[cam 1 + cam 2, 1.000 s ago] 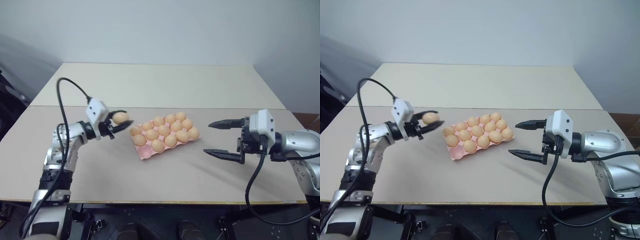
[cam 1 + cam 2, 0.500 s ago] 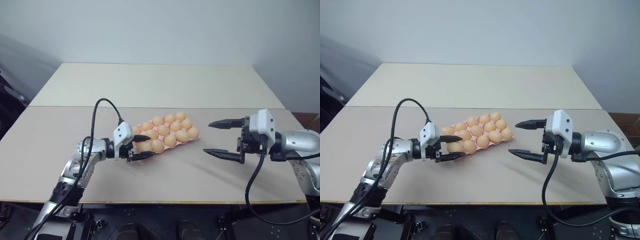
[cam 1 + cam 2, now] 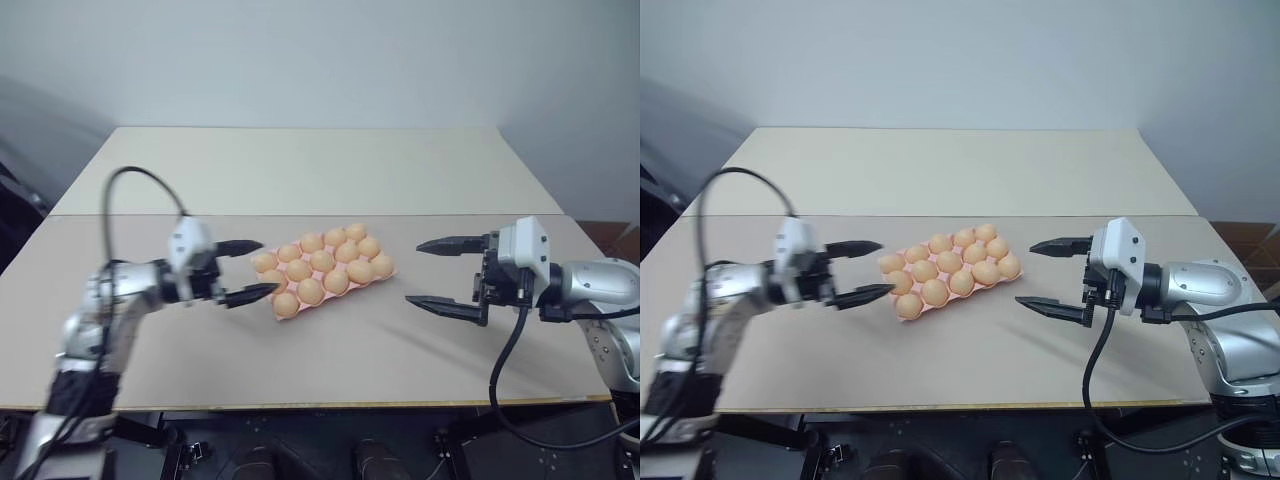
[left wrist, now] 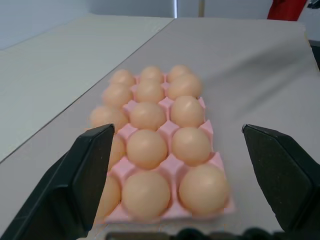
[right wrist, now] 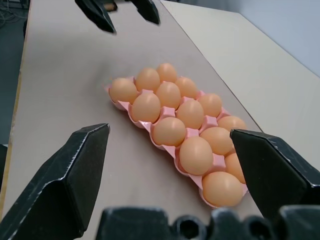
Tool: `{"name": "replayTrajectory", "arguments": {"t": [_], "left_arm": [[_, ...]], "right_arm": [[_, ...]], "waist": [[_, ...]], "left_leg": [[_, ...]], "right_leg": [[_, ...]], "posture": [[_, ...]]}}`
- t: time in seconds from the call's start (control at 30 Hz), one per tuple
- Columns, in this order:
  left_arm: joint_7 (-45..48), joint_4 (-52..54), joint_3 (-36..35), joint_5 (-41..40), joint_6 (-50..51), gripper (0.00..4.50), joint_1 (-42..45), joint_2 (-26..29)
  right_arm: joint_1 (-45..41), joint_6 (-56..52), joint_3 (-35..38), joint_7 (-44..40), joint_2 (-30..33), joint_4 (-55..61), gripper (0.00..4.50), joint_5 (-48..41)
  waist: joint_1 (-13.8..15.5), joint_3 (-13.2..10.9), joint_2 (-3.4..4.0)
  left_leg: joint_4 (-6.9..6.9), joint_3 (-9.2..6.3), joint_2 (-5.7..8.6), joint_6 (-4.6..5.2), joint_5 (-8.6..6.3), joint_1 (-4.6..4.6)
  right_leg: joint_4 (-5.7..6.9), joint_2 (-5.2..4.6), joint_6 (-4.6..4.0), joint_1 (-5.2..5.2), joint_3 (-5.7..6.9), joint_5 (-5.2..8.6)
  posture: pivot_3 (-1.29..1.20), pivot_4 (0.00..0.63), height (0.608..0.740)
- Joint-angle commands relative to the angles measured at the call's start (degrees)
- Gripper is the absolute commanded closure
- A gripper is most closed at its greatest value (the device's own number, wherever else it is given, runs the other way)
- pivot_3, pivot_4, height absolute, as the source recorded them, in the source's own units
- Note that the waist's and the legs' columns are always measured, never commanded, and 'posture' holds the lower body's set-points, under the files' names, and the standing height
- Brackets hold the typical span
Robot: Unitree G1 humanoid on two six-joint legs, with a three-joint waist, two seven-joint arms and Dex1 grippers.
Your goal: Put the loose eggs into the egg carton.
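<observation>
The pink egg carton lies mid-table with an orange-tan egg in every cup I can see, including the near-left corner egg. Loose eggs are out of view. My left gripper hovers open and empty just left of the carton's near-left end, clear of the eggs. In the left wrist view the carton lies ahead between the spread fingers. My right gripper hangs open and empty a short way right of the carton. The right wrist view looks along the carton to the left gripper's fingertips beyond.
The carton rests on the nearer of two beige tables; a seam separates it from the far table. Bare tabletop surrounds the carton. A black cable loops above my left arm, another hangs from my right wrist.
My left gripper brought an egg to the carton's near-left corner, opened, left it in the cup and drew back to the left. My right arm stayed still.
</observation>
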State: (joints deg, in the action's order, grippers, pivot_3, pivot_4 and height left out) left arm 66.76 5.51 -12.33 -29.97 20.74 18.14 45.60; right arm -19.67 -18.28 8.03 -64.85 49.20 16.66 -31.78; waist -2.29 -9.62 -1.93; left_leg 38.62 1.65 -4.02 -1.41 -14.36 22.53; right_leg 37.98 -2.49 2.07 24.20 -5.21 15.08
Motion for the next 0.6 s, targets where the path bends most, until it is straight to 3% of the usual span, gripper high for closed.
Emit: {"name": "replayTrajectory", "arguments": {"t": [0.03,0.2,0.33,0.6], "left_arm": [[1.66,4.63,-9.39,-3.83,1.68,0.05,-6.00,4.64],[0.03,8.20,-20.16,-5.21,5.75,0.05,-16.12,8.46],[-1.57,13.58,-28.12,-7.81,8.48,0.05,-23.64,7.35],[-5.72,20.75,-31.81,-11.69,11.49,0.05,-29.03,5.37]], "right_arm": [[-0.25,1.03,2.32,-0.71,0.53,-0.26,0.00,-0.79],[0.34,1.22,2.20,-1.36,0.04,-0.87,0.00,-0.92],[0.17,1.52,1.29,-1.63,-0.92,-1.88,0.00,-0.61],[-1.12,2.05,-0.01,-2.67,-1.65,-3.60,0.00,0.13]], "waist": [[-0.07,0.00,0.00],[0.24,0.00,0.00],[0.03,-0.01,0.00],[0.13,0.00,0.00]], "left_leg": [[0.01,0.00,-0.01,0.00,0.00,-0.01],[0.00,0.00,-0.02,0.00,0.00,-0.03],[-0.01,0.03,-0.03,0.00,-0.01,-0.01],[-0.02,0.03,-0.03,0.00,-0.01,-0.05]], "right_leg": [[0.00,0.00,0.00,-0.02,0.01,0.00],[-0.01,-0.02,0.01,-0.03,0.06,0.01],[-0.03,-0.02,0.01,-0.01,0.04,0.01],[-0.02,-0.02,0.01,-0.03,0.04,0.01]], "posture": [[0.00,0.150,0.740],[0.00,0.150,0.740],[0.00,0.150,0.740],[0.00,0.150,0.740]]}}
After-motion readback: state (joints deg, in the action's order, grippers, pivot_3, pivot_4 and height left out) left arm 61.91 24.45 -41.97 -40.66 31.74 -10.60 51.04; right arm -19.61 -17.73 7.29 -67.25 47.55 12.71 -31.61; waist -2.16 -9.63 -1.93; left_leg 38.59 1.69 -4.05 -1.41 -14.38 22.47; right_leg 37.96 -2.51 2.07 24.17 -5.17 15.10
